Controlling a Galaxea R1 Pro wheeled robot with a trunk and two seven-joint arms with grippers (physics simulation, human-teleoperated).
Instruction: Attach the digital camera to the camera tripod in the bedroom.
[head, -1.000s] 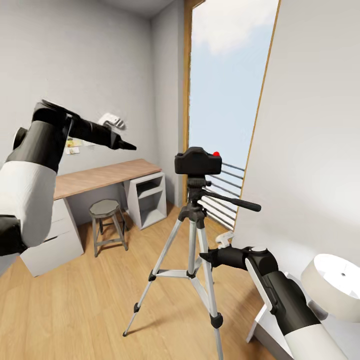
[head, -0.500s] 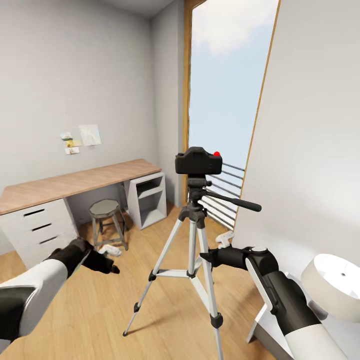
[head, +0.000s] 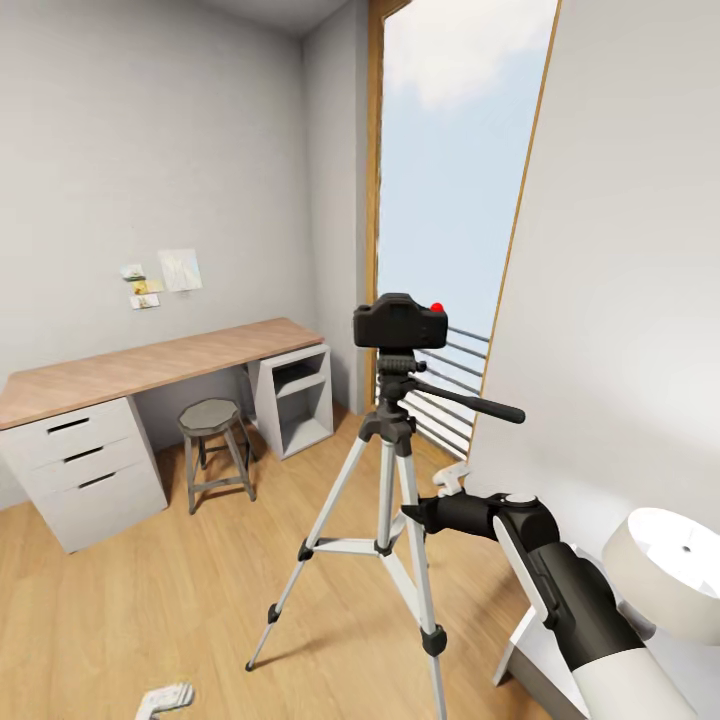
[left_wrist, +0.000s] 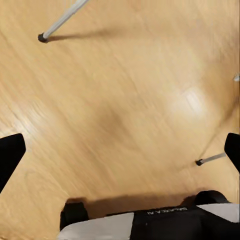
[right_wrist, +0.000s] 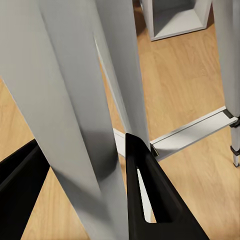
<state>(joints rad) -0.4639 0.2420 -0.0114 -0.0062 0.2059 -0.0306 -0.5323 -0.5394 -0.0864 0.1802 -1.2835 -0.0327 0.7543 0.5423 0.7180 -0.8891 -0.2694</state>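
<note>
The black digital camera with its red button sits on top of the camera tripod, which stands on the wood floor in front of the tall window. My right gripper is low beside the tripod. In the right wrist view a silver tripod leg fills the gap between its black fingers, and they look closed on it. My left gripper hangs open over bare floor, pointing down, with two tripod feet beyond it. It shows low in the head view only as the pale camera mount on its wrist.
A wood-topped desk with white drawers runs along the left wall, with a grey stool and an open white cabinet beside it. A white round lamp shade sits at the lower right, close to my right arm.
My left arm has swung down from shoulder height near the wall to low in front of me. The camera, the tripod and my right arm have stayed where they were.
</note>
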